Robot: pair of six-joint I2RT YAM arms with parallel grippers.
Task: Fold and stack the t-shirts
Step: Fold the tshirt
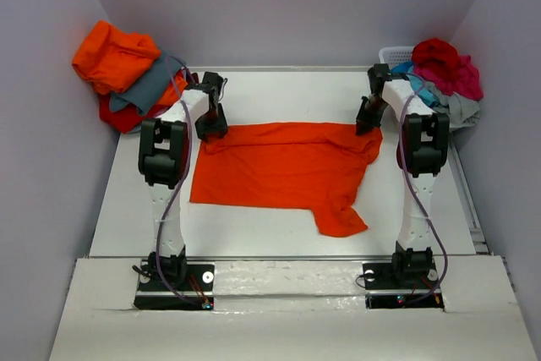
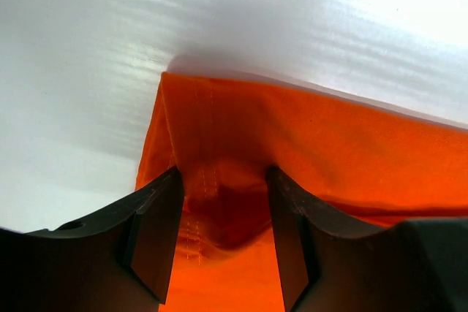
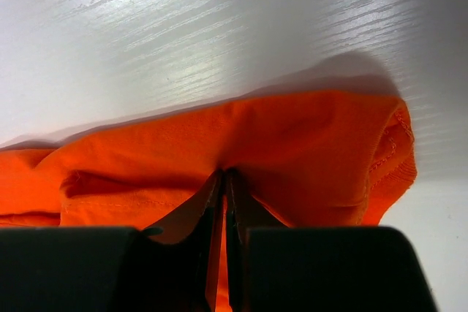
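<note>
One orange t-shirt [image 1: 283, 171] lies spread across the middle of the counter [image 1: 279, 90], a sleeve trailing toward the counter's near edge. It looks like light, limp jersey with no stiffness at all, so I'd expect it to sag and drag wherever it isn't held. The two corners toward the counter's far side, by the stitched edges, look like the places to take it. And both arms are there! The right end effector [image 3: 223, 177], toward the counter's far right, has its fingers pressed together, pinching a fold of cloth. The left end effector [image 2: 223, 180], toward the far left, has its fingers spread and straddles a puckered hump of stitched edge, not clamped as far as I can see.
</note>
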